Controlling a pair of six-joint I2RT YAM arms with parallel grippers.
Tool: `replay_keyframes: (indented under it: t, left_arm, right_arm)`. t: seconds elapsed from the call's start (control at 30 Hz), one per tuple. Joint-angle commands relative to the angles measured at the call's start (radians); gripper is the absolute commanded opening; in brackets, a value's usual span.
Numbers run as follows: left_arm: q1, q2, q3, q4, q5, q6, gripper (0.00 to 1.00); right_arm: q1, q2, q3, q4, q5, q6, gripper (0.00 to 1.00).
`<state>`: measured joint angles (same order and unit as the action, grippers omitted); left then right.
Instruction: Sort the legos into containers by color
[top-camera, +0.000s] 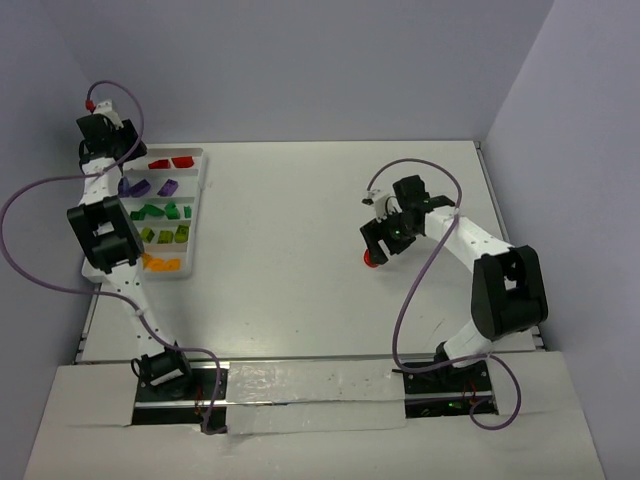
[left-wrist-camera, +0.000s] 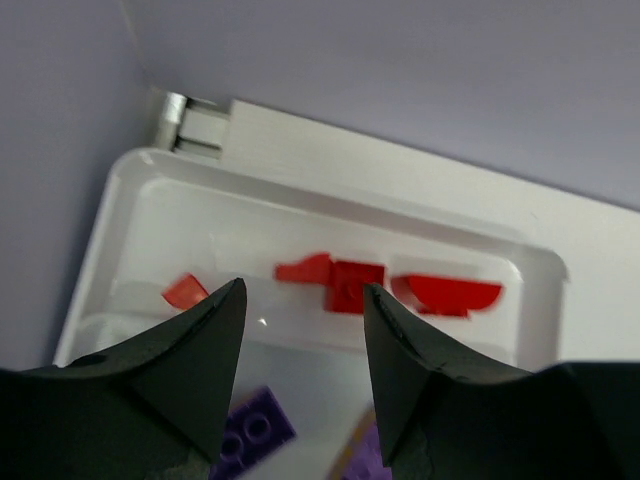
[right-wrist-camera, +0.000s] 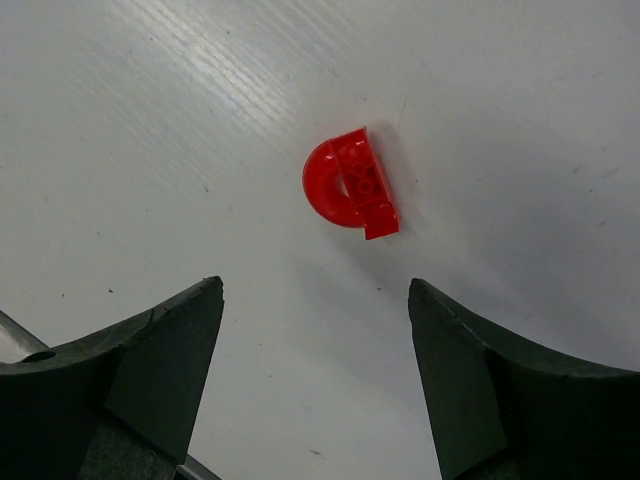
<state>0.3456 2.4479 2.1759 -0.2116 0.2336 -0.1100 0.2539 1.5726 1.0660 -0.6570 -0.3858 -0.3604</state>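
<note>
Lego (right-wrist-camera: 365, 185), red and half-round, lies on the bench (right-wrist-camera: 150, 120) just ahead of the open, empty right hand (right-wrist-camera: 315, 295), straight edge pointing nearly away, so closing jaws would span its short width.

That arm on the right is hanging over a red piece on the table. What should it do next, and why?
Probably lower the right end effector and ease it slightly forward, so its open jaws straddle the red piece. The piece lies loose on the table just ahead of the jaws, and nothing is gripped yet.
</note>
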Motion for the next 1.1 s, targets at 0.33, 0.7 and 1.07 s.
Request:
replay_keyframes:
  t: [0.33, 0.7, 1.07]
  left_arm:
    - [-0.089, -0.494, -0.321, -0.008, 0.342, 0.033, 0.59]
    - [-0.126, -0.545, -0.361, -0.044, 0.433, 0.011, 0.58]
    - [-0.182, -0.587, -0.422, -0.061, 0.434, 0.059, 0.58]
  right_arm:
    - [0.019, 0.131, 0.056, 0.007, 0.044, -0.11, 0.67]
    - [0.021, 0.204, 0.095, 0.035, 0.056, -0.144, 0.59]
    - [0.021, 0.242, 0.117, 0.06, 0.048, -0.144, 0.5]
